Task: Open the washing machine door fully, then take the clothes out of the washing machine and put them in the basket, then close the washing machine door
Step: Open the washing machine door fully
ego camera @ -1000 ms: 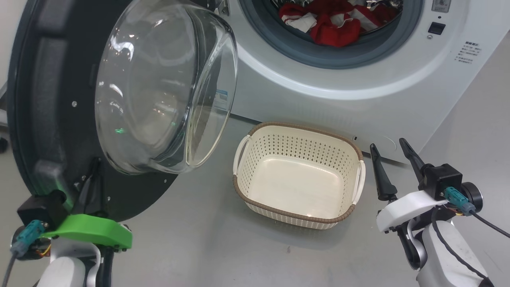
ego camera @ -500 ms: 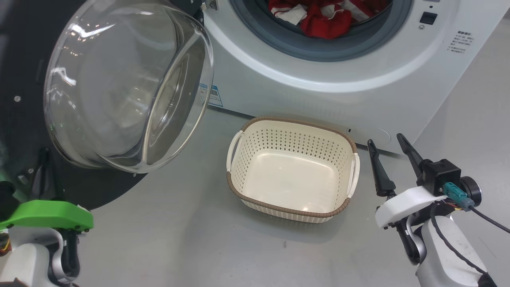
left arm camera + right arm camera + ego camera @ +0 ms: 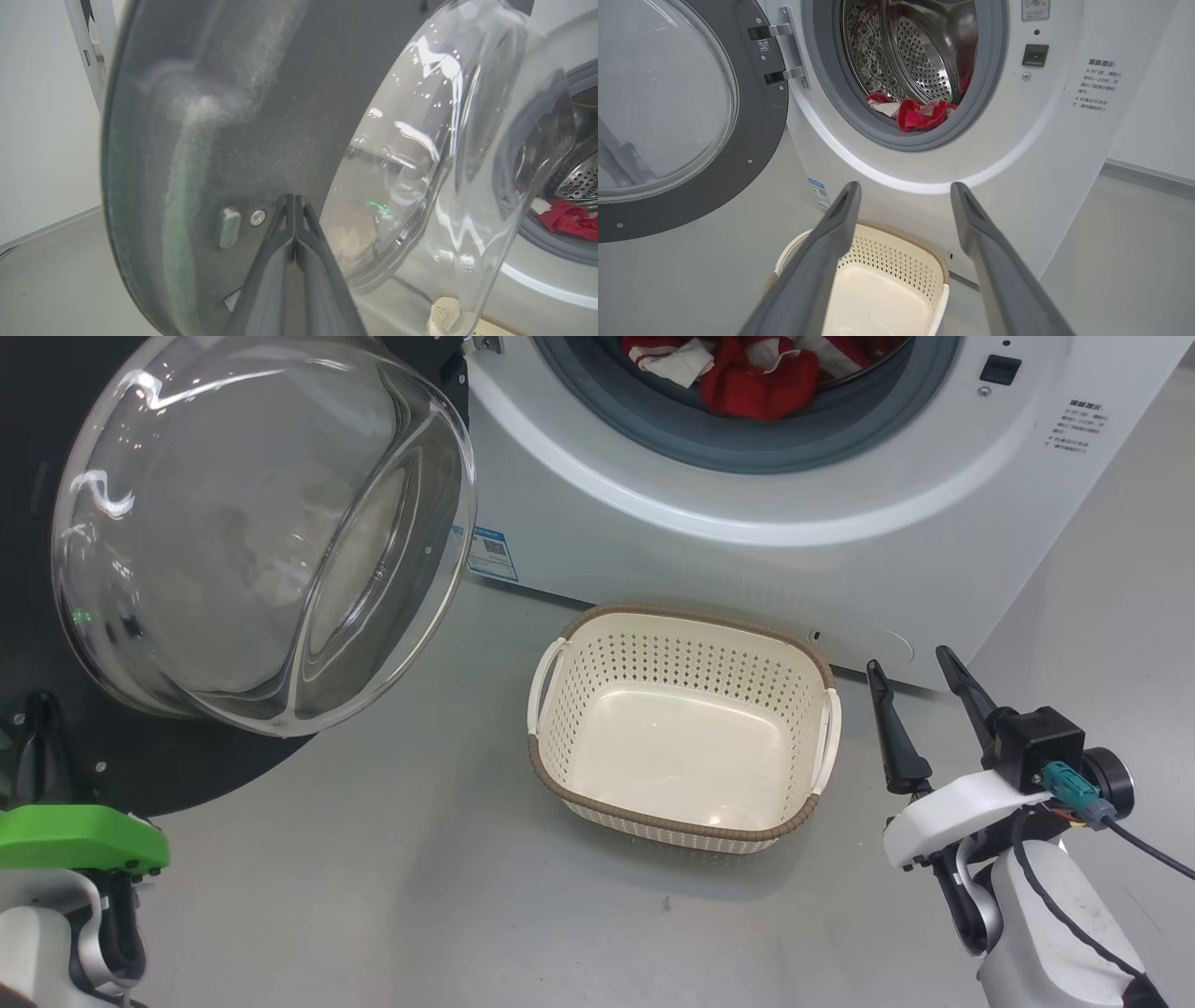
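Washing machine door (image 3: 210, 116), before closed left fingers (image 3: 273, 280)

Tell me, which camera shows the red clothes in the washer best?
The right wrist view: the clothes lie unobstructed in the washing machine mouth. The head view crops them at its top edge; the left wrist view catches a red scrap past the washing machine door.
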{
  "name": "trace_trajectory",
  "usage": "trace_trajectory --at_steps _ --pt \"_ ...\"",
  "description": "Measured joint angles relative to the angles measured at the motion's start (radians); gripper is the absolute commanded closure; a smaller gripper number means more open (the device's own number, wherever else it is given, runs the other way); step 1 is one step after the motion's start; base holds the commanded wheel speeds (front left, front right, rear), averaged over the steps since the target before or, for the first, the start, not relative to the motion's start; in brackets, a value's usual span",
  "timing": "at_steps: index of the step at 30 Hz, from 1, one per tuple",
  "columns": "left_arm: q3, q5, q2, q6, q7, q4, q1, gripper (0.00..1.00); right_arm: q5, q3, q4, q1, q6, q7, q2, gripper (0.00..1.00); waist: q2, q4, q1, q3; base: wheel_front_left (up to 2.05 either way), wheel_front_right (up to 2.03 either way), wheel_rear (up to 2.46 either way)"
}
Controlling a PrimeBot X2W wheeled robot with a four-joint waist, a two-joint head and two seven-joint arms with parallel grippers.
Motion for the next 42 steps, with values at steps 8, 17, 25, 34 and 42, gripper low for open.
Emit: trace_trajectory --at_steps 8,17,25,34,42 --pt "-0.008 0.013 -0.001 0.000 -0.011 0.019 -0.008 1.00 0.000 -0.004 0.000 0.000 0.000 0.000 0.000 0.00 0.0000 0.003 0.0000 0.001 0.00 0.00 0.00" --pt "-0.042 0.050 -0.022 -0.002 -0.018 -0.006 -0.003 1.00 -0.006 -0.004 0.000 0.000 0.007 0.000 0.001 0.00 0.0000 0.001 0.0000 -0.008 0.00 0.00 0.00" --pt "-0.106 0.128 -0.057 -0.002 -0.027 -0.086 0.084 1.00 -0.006 -0.007 0.000 0.000 0.009 0.000 0.005 0.00 0.0000 -0.015 0.0000 -0.031 0.00 0.00 0.00" --pt "-0.141 0.153 -0.107 -0.002 -0.027 -0.173 0.161 0.57 -0.003 -0.011 -0.003 0.002 0.009 0.000 0.010 0.00 0.0000 -0.043 0.0000 -0.048 0.00 0.00 0.00" --pt "-0.175 0.170 -0.117 -0.008 -0.027 -0.231 0.210 0.00 0.004 -0.005 -0.006 0.006 0.009 0.000 0.012 0.00 0.0000 -0.082 0.0000 -0.060 0.00 0.00 0.00"
